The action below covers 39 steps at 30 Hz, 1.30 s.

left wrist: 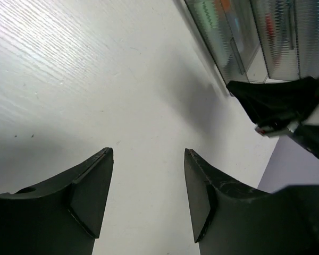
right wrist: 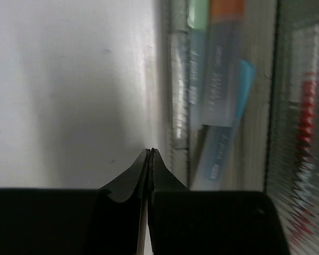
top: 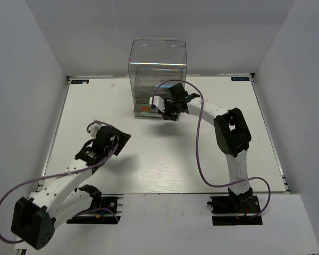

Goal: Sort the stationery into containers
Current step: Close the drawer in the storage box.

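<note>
While the shut, empty right gripper point(right wrist: 150, 151) sits by the drawer box point(top: 157, 69) at twelve o'clock, pens point(right wrist: 220, 85) lying inside, a careless push could shove or tip it; the left gripper point(left wrist: 149, 154), parted and empty, hangs at eight o'clock.

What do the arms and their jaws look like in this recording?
The left arm and right arm match: white links, black joint housings, black bases. A looping purple cable trails along each. The jaws are matte black wedges with flat inner faces.
</note>
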Each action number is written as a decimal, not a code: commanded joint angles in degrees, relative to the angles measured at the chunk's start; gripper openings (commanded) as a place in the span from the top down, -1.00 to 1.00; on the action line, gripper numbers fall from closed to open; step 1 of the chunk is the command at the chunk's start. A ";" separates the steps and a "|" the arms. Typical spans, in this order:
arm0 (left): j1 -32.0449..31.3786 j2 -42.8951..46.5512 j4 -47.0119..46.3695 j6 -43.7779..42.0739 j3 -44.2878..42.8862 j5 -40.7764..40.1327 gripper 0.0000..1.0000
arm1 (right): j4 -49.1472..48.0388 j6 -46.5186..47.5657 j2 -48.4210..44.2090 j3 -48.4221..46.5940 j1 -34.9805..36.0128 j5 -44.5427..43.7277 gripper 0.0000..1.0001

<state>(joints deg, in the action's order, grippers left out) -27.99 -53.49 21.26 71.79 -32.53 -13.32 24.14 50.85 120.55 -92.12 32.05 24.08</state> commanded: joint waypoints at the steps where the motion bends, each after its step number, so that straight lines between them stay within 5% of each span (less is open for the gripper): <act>1: -0.23 8.20 5.80 -0.16 1.59 -2.84 -0.32 | -4.35 -3.82 2.05 -4.47 0.11 -9.19 1.00; 12: -0.23 17.98 15.30 3.61 4.32 -6.28 -0.36 | -10.95 -7.26 5.66 -5.62 1.52 -18.97 1.00; 28: -0.23 17.46 15.92 3.62 4.32 -6.28 -0.36 | -19.04 -8.22 5.22 -3.16 1.87 -27.32 1.00; 36: -0.23 17.46 15.92 3.62 4.32 -6.28 -0.48 | -17.20 -8.22 2.68 -1.32 1.96 -24.70 1.00; 39: -0.23 17.98 14.70 2.31 3.79 -5.75 -0.50 | -12.82 -7.70 -3.19 2.63 1.70 -13.23 1.00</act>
<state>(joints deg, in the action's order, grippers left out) -27.99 -36.18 36.42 74.94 -28.38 -18.48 8.82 43.46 124.33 -91.77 34.17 2.09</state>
